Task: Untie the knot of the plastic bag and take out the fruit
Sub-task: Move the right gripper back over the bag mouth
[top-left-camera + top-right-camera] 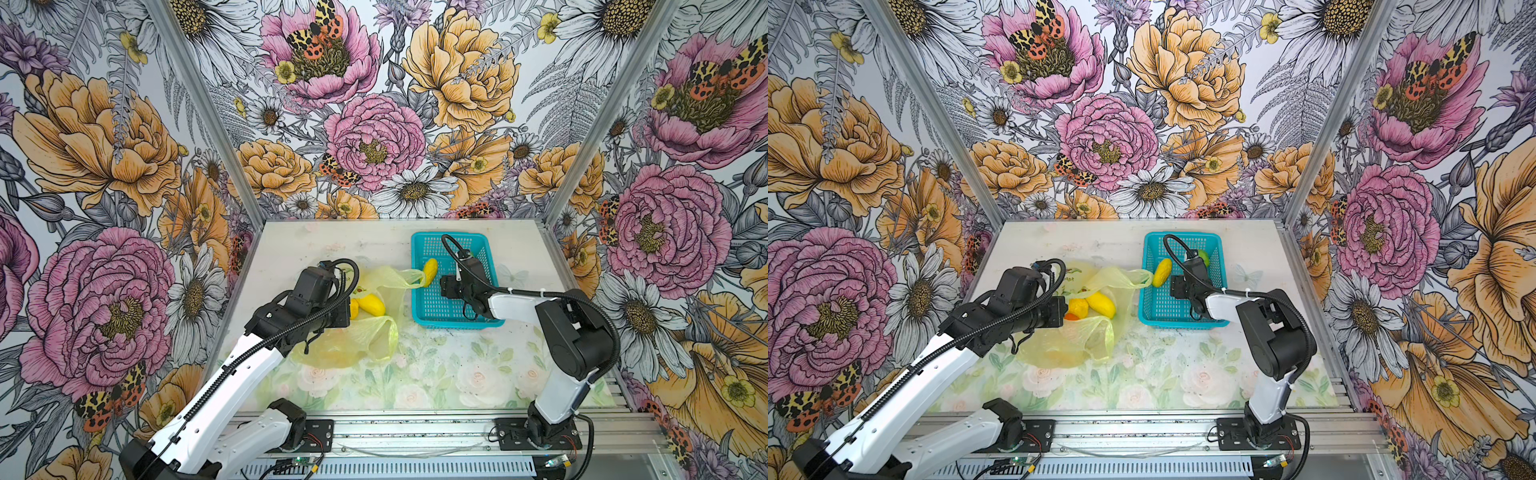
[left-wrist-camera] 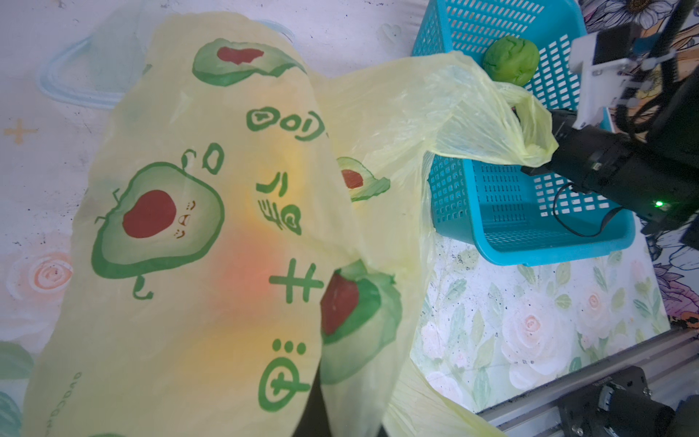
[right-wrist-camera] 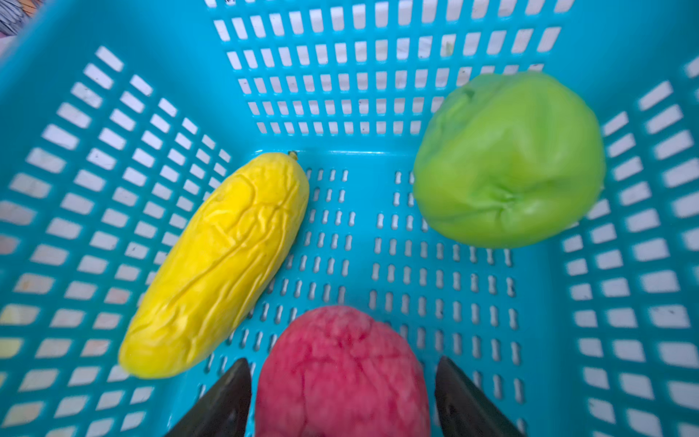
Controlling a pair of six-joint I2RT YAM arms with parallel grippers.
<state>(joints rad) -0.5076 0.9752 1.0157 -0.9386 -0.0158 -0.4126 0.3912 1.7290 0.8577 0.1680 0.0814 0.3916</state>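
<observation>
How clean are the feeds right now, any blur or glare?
Right wrist: yellow fruit crisp, green fruit and the near pink-red fruit soft, basket edges smeared. Left wrist: plastic bag print sharp, film fills most of the frame, no glare. In both top views: even light.

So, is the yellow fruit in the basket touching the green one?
Apart. Right wrist view shows bare basket floor between the yellow fruit and the green one.

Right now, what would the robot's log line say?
left gripper: shut on plastic bag | right gripper: open around red fruit | red fruit: in basket
</observation>
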